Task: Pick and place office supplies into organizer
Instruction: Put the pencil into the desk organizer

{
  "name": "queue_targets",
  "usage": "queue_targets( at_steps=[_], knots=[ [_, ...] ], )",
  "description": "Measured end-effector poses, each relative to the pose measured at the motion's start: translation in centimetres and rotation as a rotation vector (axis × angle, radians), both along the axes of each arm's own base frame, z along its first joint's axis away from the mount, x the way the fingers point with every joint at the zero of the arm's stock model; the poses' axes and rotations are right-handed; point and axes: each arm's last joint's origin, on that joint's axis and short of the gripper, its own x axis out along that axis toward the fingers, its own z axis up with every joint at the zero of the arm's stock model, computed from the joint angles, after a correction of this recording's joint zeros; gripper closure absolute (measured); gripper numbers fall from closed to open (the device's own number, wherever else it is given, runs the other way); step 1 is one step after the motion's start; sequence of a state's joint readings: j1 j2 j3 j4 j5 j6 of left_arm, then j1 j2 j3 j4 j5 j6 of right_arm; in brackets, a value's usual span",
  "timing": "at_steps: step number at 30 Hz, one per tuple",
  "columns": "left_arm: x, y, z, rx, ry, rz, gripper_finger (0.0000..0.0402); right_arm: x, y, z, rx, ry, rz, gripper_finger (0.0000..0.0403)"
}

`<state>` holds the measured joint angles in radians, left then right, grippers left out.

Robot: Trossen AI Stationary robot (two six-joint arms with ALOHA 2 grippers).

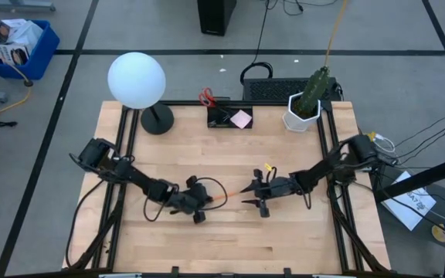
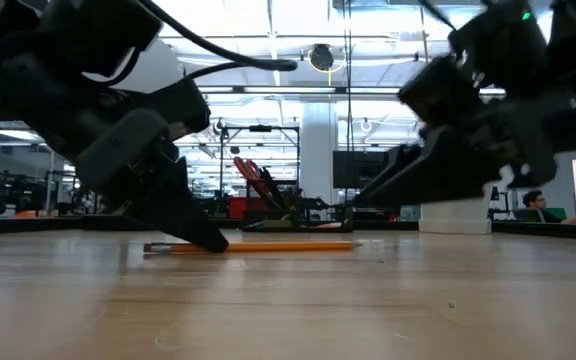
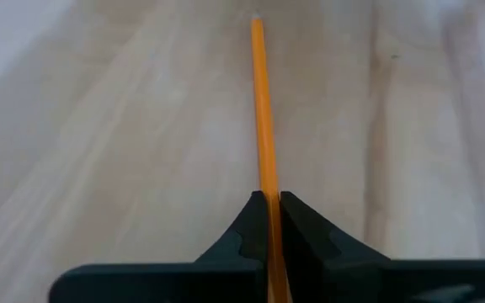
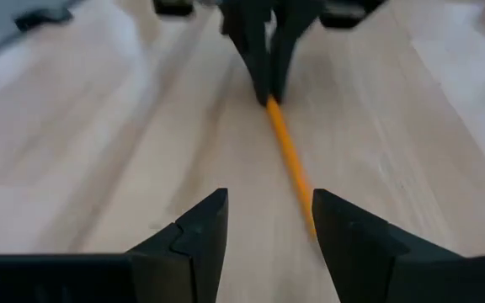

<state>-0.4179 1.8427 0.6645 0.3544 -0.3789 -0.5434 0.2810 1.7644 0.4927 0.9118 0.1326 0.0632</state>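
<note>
High view shows no writing I can read on the table things. My left gripper sits low at the wooden table's centre, pinched tight on one end of a thin orange pencil that lies flat, pointing toward three o'clock. My right gripper faces it from three o'clock, fingers spread apart, holding nothing, with the pencil's free end just before them. The small black compartment organizer stands well apart at twelve o'clock, red-handled scissors and a pink square sticky-note pad in it.
</note>
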Motion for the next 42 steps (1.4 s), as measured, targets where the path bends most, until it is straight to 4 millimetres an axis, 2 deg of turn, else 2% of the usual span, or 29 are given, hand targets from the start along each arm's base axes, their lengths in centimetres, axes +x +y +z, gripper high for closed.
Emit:
queue_targets(
  at_steps=[8, 14, 19, 26, 30, 33, 37, 42],
  knots=[
    [0.3, 0.2, 0.1, -0.008, -0.009, -0.056, 0.0337, 0.6, -1.1, -2.9, -0.014, 0.018, -0.039, 0.0236],
    [0.5, 0.0, 0.4, -0.031, -0.047, -0.055, 0.0337, 2.0, -0.8, -3.8, -0.091, -0.001, 0.000, 0.0236],
    [0.8, -0.3, 0.9, -0.081, -0.103, -0.066, 0.0340, 3.7, -0.5, -4.6, -0.043, 0.004, 0.026, 0.0236],
    [0.6, -0.7, 4.2, -0.096, -0.219, -0.085, 0.0311, 4.2, -1.3, -6.4, 0.037, 0.052, 0.032, 0.0236],
    [0.2, -0.9, 6.9, -0.127, -0.310, -0.098, 0.0292, 4.2, -1.3, -6.7, 0.020, 0.055, 0.044, 0.0240],
    [-0.3, -1.0, 8.9, -0.144, -0.375, -0.098, 0.0280, 4.1, -1.3, -6.7, 0.012, 0.059, 0.055, 0.0262],
    [-1.1, -1.0, 11.0, -0.141, -0.443, -0.080, 0.0273, 4.0, -1.4, -6.9, 0.009, 0.084, 0.067, 0.0311],
    [-1.5, -0.9, 12.2, -0.150, -0.479, -0.079, 0.0274, 3.9, -1.5, -7.1, 0.016, 0.109, 0.058, 0.0385]
  ],
)
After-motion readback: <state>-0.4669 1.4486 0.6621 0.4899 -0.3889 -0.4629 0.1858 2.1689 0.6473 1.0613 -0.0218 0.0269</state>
